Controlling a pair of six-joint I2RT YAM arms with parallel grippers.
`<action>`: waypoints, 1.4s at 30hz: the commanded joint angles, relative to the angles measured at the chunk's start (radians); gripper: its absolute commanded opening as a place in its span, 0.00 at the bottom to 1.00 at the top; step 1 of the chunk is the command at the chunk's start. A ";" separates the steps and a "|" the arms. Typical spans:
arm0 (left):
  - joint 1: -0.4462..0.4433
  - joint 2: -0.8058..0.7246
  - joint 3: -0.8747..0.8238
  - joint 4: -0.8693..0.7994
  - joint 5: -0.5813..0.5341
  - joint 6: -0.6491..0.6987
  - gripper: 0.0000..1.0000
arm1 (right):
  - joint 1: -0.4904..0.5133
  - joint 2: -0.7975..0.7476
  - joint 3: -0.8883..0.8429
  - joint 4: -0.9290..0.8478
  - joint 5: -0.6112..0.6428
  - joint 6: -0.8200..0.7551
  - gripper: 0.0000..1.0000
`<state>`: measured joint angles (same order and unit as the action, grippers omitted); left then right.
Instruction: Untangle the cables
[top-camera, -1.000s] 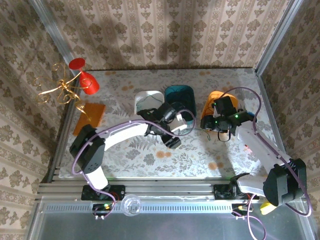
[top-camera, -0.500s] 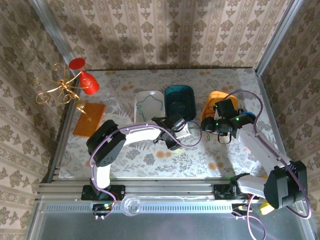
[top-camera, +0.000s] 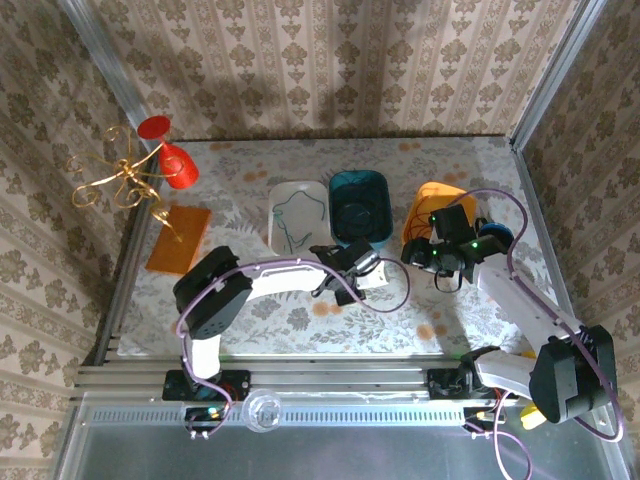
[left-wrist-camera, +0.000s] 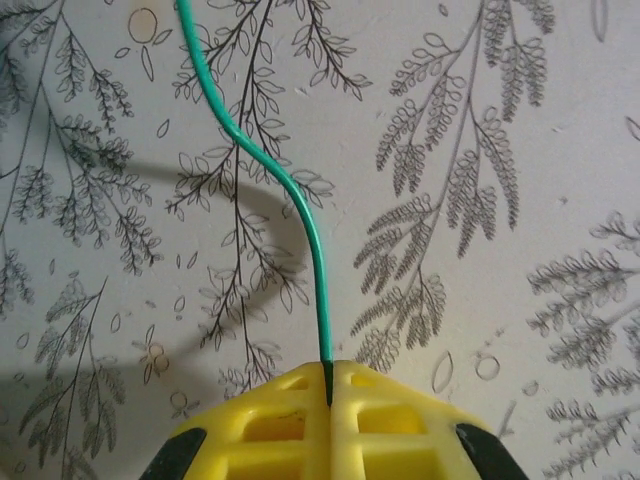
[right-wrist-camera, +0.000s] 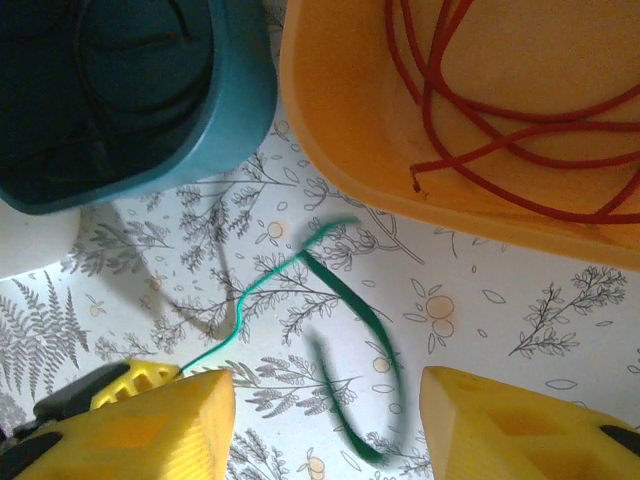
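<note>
Clamping the green cable (left-wrist-camera: 300, 200) with the left hand (left-wrist-camera: 328, 372), yellow fingers (left-wrist-camera: 400, 425) pressed together on the wire, just in front of the teal bin (right-wrist-camera: 235, 110). Leaving the pinch as a gentle S-bend over the floral worktop (left-wrist-camera: 520, 150), lifted enough to throw a shadow. Holding the right hand (right-wrist-camera: 325, 405) low at the front right corner of the teal bin, fingers standing well apart and clamped on nothing. Noted between them: the free end of the green cable, curling in a hook and blurred, so contact with either finger cannot be told. Noted just right of the teal bin: orange bin (right-wrist-camera: 340, 150), with the red cable (right-wrist-camera: 470, 110) coiled loosely inside. Noted inside the teal bin: dark cable (right-wrist-camera: 150, 95), only faintly visible. Noted just left of the teal bin: white bin (top-camera: 275, 200), with a thin green loop (top-camera: 292, 225) lying in it.
</note>
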<state>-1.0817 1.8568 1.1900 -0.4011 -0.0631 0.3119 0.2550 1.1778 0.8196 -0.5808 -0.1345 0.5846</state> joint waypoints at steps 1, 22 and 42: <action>-0.009 -0.161 -0.081 0.060 -0.011 0.032 0.00 | -0.004 -0.032 -0.024 0.024 0.041 0.047 0.53; 0.335 -0.443 -0.205 0.188 0.006 -0.390 0.00 | -0.016 -0.546 -0.196 -0.024 0.622 0.314 0.56; 0.316 -0.465 -0.236 0.227 0.080 -0.325 0.00 | -0.014 -0.228 -0.059 0.273 -0.051 -0.045 0.57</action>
<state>-0.7414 1.4200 0.9417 -0.1570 0.0444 -0.0700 0.2447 0.8986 0.7158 -0.3832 0.0093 0.6216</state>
